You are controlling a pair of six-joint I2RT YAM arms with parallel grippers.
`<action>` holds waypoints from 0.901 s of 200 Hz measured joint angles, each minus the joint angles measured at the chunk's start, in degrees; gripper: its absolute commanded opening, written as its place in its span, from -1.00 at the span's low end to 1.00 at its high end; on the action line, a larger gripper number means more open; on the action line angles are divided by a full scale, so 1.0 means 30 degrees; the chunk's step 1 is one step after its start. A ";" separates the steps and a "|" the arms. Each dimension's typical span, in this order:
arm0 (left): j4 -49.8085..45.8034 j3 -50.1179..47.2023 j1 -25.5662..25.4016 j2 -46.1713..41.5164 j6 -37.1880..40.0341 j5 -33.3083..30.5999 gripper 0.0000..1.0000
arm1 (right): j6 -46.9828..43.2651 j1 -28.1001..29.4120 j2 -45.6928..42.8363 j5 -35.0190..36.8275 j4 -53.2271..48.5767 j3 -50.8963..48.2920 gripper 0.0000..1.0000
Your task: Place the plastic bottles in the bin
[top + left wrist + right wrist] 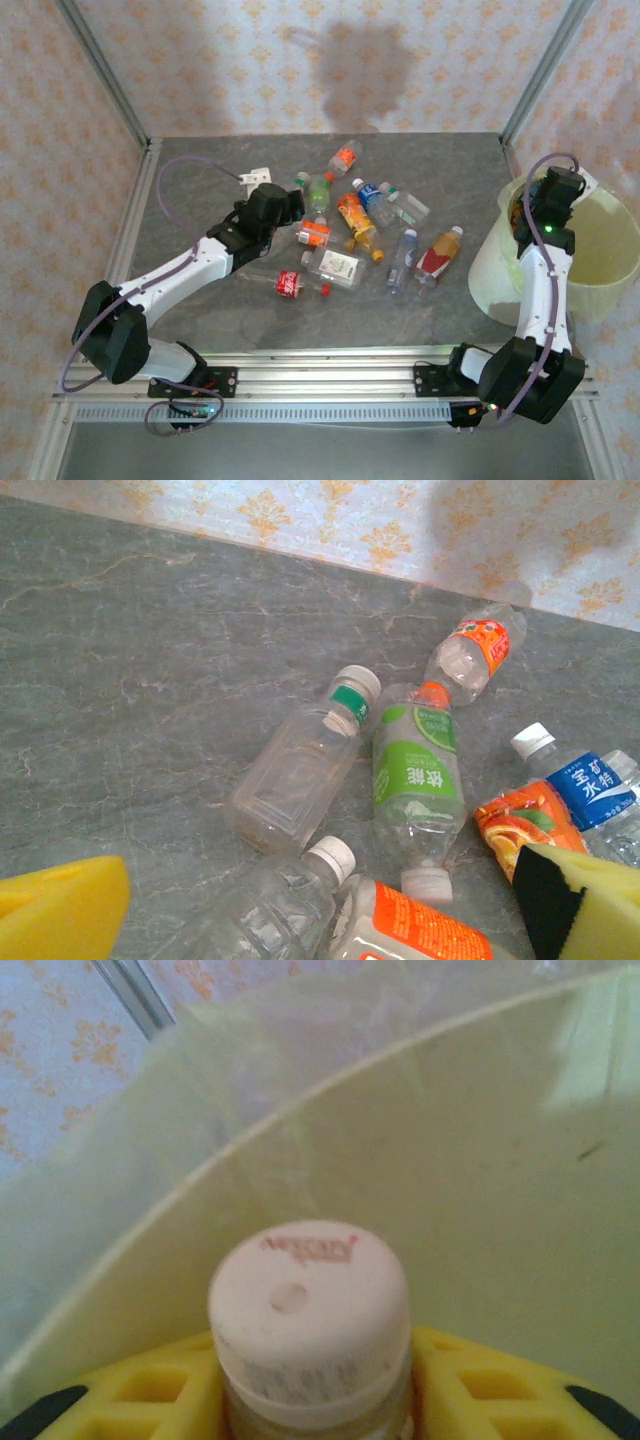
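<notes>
White-capped bottle point(308, 1295): standing closest to the right wrist lens, its cap rising at lower centre, with the bin's pale wall curving behind it.
Right end effector point(312, 1365): opening to let go of that bottle, yellow pads point(480, 1380) on either side of the neck; hanging over the bin's left rim at the right of the overhead frame.
Bin point(488, 272): sitting at the counter's right edge, a translucent liner point(250, 1070) lapping over its rim; what is lying at its bottom cannot be told.
Plastic bottles point(350, 225): lying loose in a cluster at the centre of the counter point(200, 310), outside the bin.
Left end effector point(298, 212): gaping wide, hovering at the cluster's left side.
Left wrist view: giving labels that are blurring overhead, with a green-labelled bottle point(415, 770) lying just beside a clear green-banded bottle point(300, 780) and an orange-labelled one point(475, 645) beyond.
Open room: bare grey counter stretching across the upper left and along the near edge, a red-labelled bottle point(290, 283) lying nearest that edge.
</notes>
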 measured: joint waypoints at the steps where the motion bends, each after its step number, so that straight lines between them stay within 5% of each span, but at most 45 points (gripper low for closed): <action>1: 0.0000 -0.0007 0.0000 0.0000 -0.0022 -0.0007 1.00 | 0.0000 0.0000 0.0000 0.0000 -0.0015 0.0000 -0.06; 72: -0.1902 -0.1027 0.0656 -0.1778 -0.2331 -0.0561 1.00 | 0.0991 0.0000 -0.1574 0.0525 0.0058 -0.1129 0.24; 98: -0.3104 -0.1559 0.1005 -0.2732 -0.3432 -0.0612 1.00 | 0.1472 0.0000 -0.2550 0.1107 0.0058 -0.1333 0.57; 111: -0.3789 -0.1654 0.1290 -0.2980 -0.3869 -0.0583 1.00 | 0.1858 0.0000 -0.3359 0.1530 0.0131 -0.1494 1.00; 180: -0.7759 -0.1734 0.2914 -0.3402 -0.5588 0.0423 1.00 | 0.3526 0.1115 -0.5814 -0.0146 -0.0692 -0.0554 0.99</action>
